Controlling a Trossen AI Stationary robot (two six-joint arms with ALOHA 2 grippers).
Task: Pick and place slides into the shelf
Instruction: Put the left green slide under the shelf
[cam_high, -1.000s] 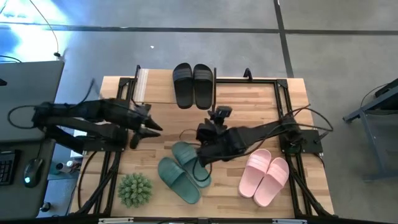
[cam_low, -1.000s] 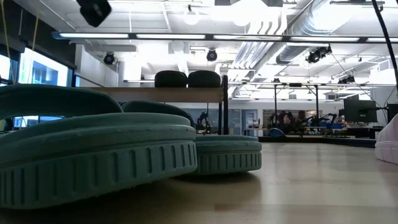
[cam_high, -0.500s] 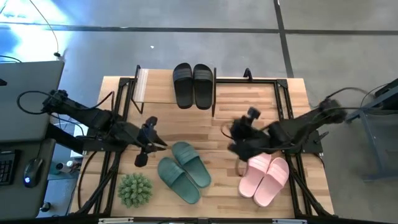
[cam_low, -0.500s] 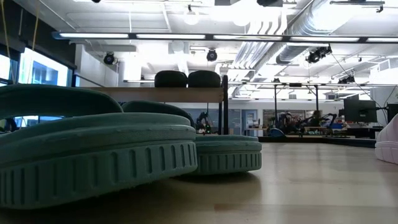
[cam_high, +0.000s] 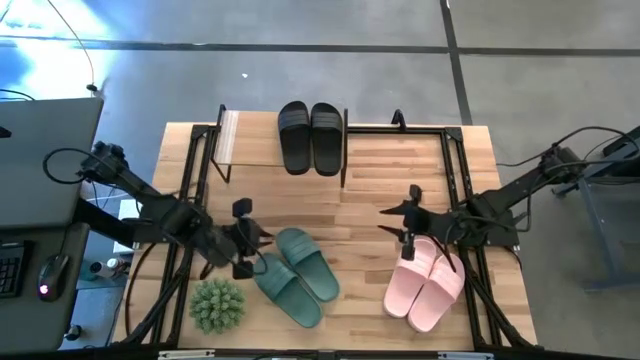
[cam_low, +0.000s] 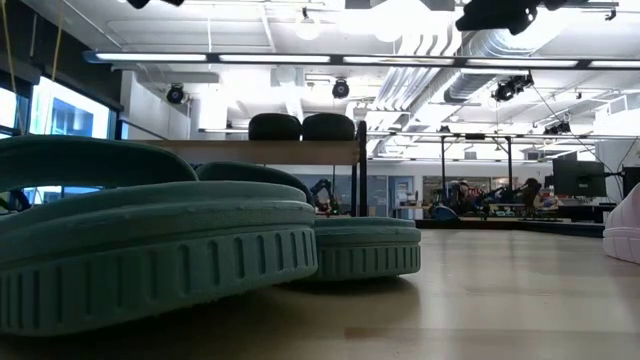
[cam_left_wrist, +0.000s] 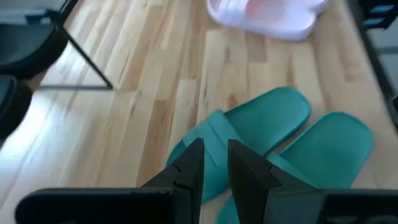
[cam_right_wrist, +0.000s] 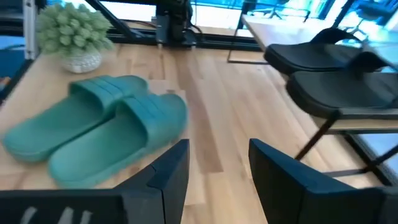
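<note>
Hovering at the lower left of the high view, the left gripper (cam_high: 243, 243) sat just beside the dark green slides (cam_high: 296, 276), its tips pointing toward them. In the left wrist view its fingers (cam_left_wrist: 189, 167) stood narrow, a slim gap between them, empty, with the green pair (cam_left_wrist: 280, 143) directly ahead and the strap of one slide just past the tips.

The right gripper (cam_high: 405, 222) hung right of centre in the high view, above the upper edge of the pink slides (cam_high: 428, 282) and holding nothing. In the right wrist view its fingers (cam_right_wrist: 171, 163) were partly open, with bare wood between them and the green pair (cam_right_wrist: 99, 127) lying beyond.

The black slides (cam_high: 310, 136) rested side by side on the top board of the shelf (cam_high: 262, 140) at the upper middle of the high view. The low view showed the same pair (cam_low: 301, 127) on the light board, in the centre of the frame, behind the green slides (cam_low: 200, 240) that filled the left foreground.

A spiky green plant ball (cam_high: 217, 303) stood at the lower left of the table (cam_high: 380, 175), near the green slides but apart from them.
</note>
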